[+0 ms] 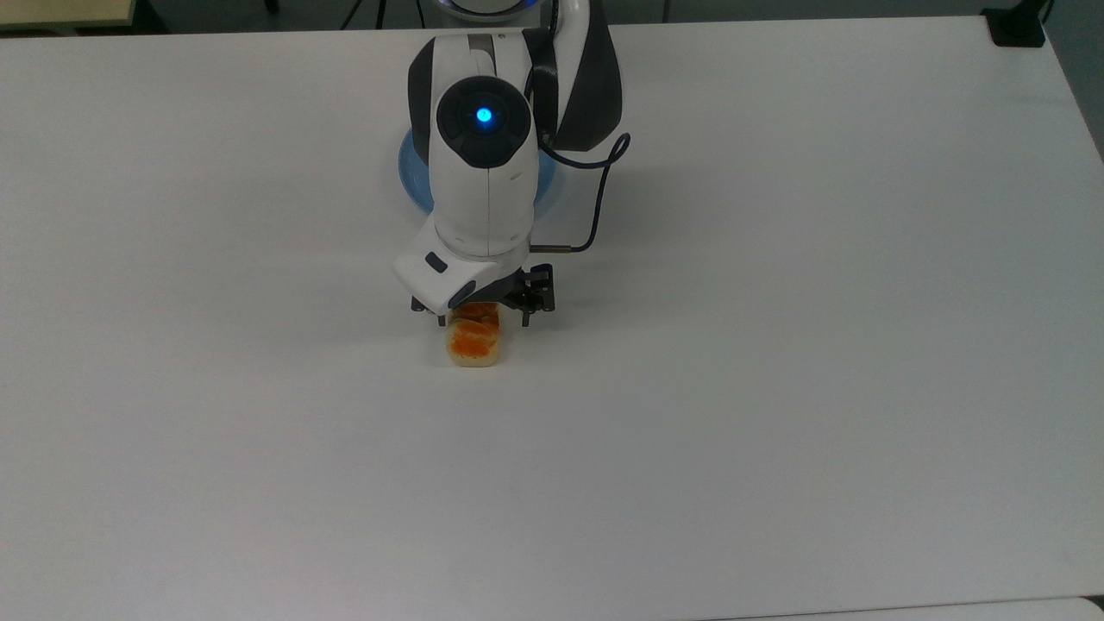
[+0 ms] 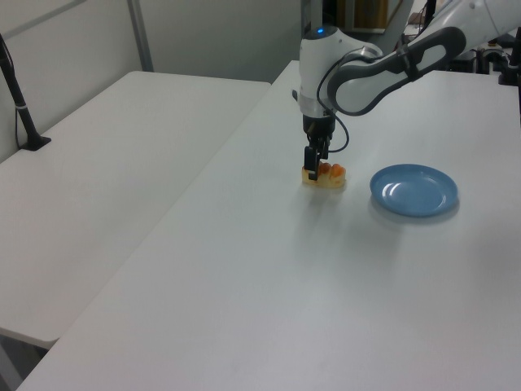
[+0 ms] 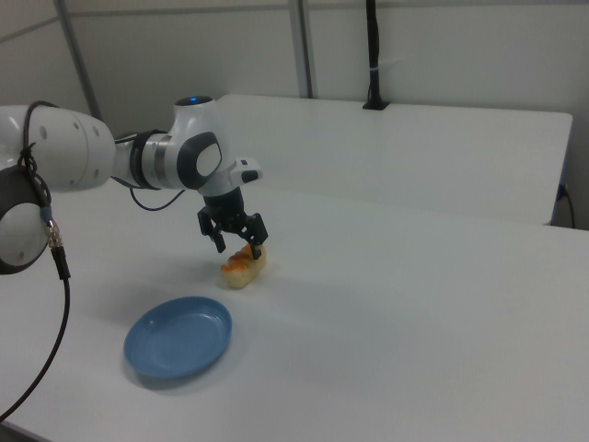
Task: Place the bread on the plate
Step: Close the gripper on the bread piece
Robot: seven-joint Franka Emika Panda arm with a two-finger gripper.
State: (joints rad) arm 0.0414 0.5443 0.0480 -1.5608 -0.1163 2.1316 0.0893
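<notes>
The bread (image 1: 473, 344) is a small loaf with an orange-brown top, lying on the white table (image 1: 776, 388). Its far half is hidden under the arm in the top view. My gripper (image 1: 483, 320) is lowered over it and open, with one finger on each long side of the loaf. The left view has the gripper (image 2: 313, 168) at the bread's (image 2: 327, 173) left end. In the right view the gripper (image 3: 239, 247) straddles the bread (image 3: 242, 266). The light-blue plate (image 2: 413, 190) sits empty beyond the bread; the arm covers most of the plate (image 1: 410, 177) in the top view.
A black clamp (image 1: 1016, 26) sits at the table's far right corner in the top view. A second white table (image 2: 114, 155) adjoins on the left view's left, with a black post (image 2: 19, 102) on it. The arm's cable (image 1: 599, 203) loops beside the wrist.
</notes>
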